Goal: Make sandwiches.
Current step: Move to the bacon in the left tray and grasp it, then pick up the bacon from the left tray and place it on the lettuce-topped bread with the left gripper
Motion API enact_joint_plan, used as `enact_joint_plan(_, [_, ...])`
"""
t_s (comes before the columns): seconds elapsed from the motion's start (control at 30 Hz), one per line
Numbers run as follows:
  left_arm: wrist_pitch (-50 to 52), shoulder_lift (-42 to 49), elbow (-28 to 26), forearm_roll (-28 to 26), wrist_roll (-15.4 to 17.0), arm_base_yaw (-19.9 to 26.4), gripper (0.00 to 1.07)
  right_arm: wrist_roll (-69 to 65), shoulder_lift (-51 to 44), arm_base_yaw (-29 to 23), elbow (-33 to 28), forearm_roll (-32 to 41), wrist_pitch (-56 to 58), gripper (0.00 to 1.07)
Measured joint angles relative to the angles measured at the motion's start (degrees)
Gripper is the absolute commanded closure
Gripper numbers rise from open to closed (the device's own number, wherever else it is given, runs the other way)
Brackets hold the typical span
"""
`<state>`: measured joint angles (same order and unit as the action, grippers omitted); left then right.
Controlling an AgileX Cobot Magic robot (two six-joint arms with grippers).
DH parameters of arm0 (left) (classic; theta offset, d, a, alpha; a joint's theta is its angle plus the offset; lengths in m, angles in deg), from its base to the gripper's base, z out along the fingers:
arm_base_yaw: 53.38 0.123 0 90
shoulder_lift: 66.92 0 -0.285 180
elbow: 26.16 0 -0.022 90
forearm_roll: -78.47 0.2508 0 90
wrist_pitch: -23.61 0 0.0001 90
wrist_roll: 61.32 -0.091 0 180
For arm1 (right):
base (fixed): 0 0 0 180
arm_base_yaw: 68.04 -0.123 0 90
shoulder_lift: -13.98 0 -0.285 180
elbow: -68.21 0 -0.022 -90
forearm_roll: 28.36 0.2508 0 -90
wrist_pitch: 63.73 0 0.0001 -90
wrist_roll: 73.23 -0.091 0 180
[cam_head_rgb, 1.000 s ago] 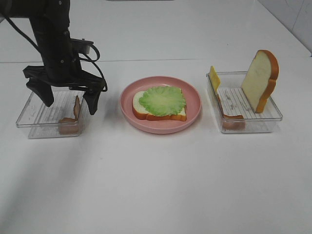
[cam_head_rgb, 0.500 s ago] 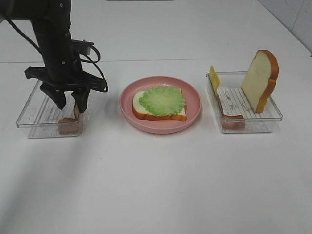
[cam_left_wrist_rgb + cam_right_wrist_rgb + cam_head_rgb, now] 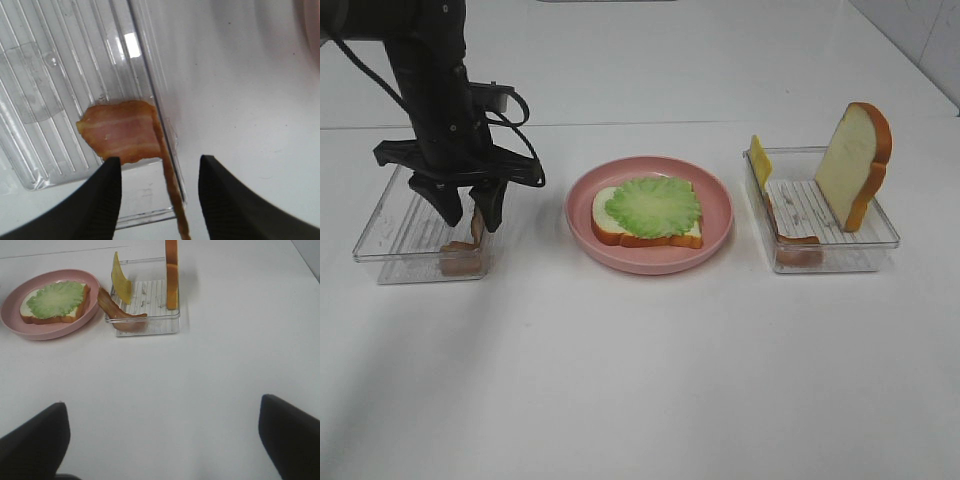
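A pink plate (image 3: 650, 262) holds a white bread slice (image 3: 603, 222) topped with green lettuce (image 3: 653, 205). My left gripper (image 3: 468, 216) hangs in the left clear tray (image 3: 390, 225), jaws partly closed but apart. In the left wrist view an upright bacon strip (image 3: 169, 180) stands between its fingers (image 3: 107, 200), untouched, and its bent lower part lies flat in the tray. The right clear tray (image 3: 880, 235) holds an upright bread slice (image 3: 855, 160), yellow cheese (image 3: 760, 160) and bacon (image 3: 790, 245). My right gripper (image 3: 162, 401) is open, empty, above bare table.
The white table runs wide in front of the plate and trays. In the right wrist view the right tray (image 3: 155, 325) and the plate (image 3: 10, 315) lie far ahead of the fingers. The left tray's wall (image 3: 150, 100) runs beside the upright bacon.
My left gripper's fingers have narrowed from wide open around the upright bacon at the tray's near right corner. Nothing else has moved.
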<state>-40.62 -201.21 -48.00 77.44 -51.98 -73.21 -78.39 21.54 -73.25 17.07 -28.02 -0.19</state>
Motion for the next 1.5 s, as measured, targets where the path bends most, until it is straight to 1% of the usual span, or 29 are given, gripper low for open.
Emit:
enact_joint_plan(0.03, [0.0,0.0,0.0,-0.2,0.0,0.0,0.64,0.0,0.0,0.0,0.0,0.0,0.0,0.11])
enact_joint_plan(0.07, [-0.1,0.0,0.0,-0.2,0.0,0.0,0.72,0.0,0.0,0.0,0.0,0.0,0.0,0.11])
enact_joint_plan(0.1, [-0.1,0.0,0.0,-0.2,0.0,0.0,0.72,0.0,0.0,0.0,0.0,0.0,0.0,0.11])
enact_joint_plan(0.13, [-0.1,0.0,0.0,-0.2,0.0,0.0,0.81,0.0,0.0,0.0,0.0,0.0,0.0,0.11])
enact_joint_plan(0.17, [-0.1,0.0,0.0,-0.2,0.0,0.0,0.81,0.0,0.0,0.0,0.0,0.0,0.0,0.11])
enact_joint_plan(0.2, [-0.1,0.0,0.0,-0.2,0.0,0.0,0.85,0.0,0.0,0.0,0.0,0.0,0.0,0.11])
enact_joint_plan(0.23, [-0.3,0.0,0.0,-0.2,0.0,0.0,0.95,0.0,0.0,0.0,0.0,0.0,0.0,0.11])
enact_joint_plan(0.27, [-0.3,0.0,0.0,-0.2,0.0,0.0,0.95,0.0,0.0,0.0,0.0,0.0,0.0,0.11])
enact_joint_plan(0.33, [-0.3,0.0,0.0,-0.2,0.0,0.0,1.07,0.0,0.0,0.0,0.0,0.0,0.0,0.11])
enact_joint_plan(0.73, [-1.8,0.2,0.0,-0.3,-0.1,0.0,1.07,0.0,0.0,0.0,0.0,0.0,0.0,0.11])
enact_joint_plan(0.83, [-3.2,1.0,-0.3,-0.3,-0.8,0.0,1.07,0.0,0.0,0.0,0.0,0.0,0.0,0.11])
enact_joint_plan(0.9, [-4.4,2.7,-0.7,-0.7,-1.5,0.0,1.07,0.0,0.0,0.0,0.0,0.0,0.0,0.11])
enact_joint_plan(1.1, [-4.9,7.6,-1.0,-2.2,-1.8,0.0,1.07,0.0,0.0,0.0,0.0,0.0,0.0,0.11])
enact_joint_plan(1.13, [-5.0,9.6,-1.0,-3.2,-1.8,0.0,1.07,0.0,0.0,0.0,0.0,0.0,0.0,0.11])
enact_joint_plan(1.2, [-5.0,10.4,-1.1,-3.6,-1.8,-0.1,1.07,0.0,0.0,0.0,0.0,0.0,0.0,0.11])
enact_joint_plan(1.27, [-5.2,12.7,-2.6,-6.6,-3.3,-0.2,1.07,0.0,0.0,0.0,0.0,0.0,0.0,0.11])
enact_joint_plan(1.37, [-5.3,13.0,-3.3,-7.8,-3.7,-0.2,1.07,0.0,0.0,0.0,0.0,0.0,0.0,0.11])
enact_joint_plan(1.43, [-4.5,13.3,-5.3,-11.7,-5.6,-0.2,1.07,0.0,0.0,0.0,0.0,0.0,0.0,0.11])
enact_joint_plan(1.47, [-4.5,13.3,-5.3,-11.7,-5.6,-0.2,1.07,0.0,0.0,0.0,0.0,0.0,0.0,0.11])
enact_joint_plan(1.5, [-3.3,13.3,-6.2,-14.6,-6.6,-0.2,1.07,0.0,0.0,0.0,0.0,0.0,0.0,0.11])
